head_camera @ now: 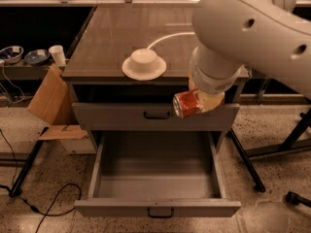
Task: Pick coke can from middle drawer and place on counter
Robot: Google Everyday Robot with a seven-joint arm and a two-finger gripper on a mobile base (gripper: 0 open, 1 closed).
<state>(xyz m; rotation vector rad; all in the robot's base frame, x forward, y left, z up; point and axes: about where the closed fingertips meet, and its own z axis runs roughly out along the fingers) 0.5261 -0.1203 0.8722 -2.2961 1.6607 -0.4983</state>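
The coke can [187, 103], red-orange with a silver end facing left, lies on its side in my gripper [200, 102], which is shut on it. The can hangs in the air in front of the closed grey drawer front [155, 115], just below the counter's front edge. The middle drawer [156, 208] is pulled open below and shows a bare grey floor. The counter [121, 38] is the glossy grey-brown top with a thin white curved line. My large white arm [248, 33] covers the counter's right part.
A white dome-shaped dish [144, 63] sits near the counter's front edge, left of the can. A cardboard box [51, 101] leans at the cabinet's left. Bowls and a cup [57, 55] stand on a low shelf at left. Cables lie on the floor.
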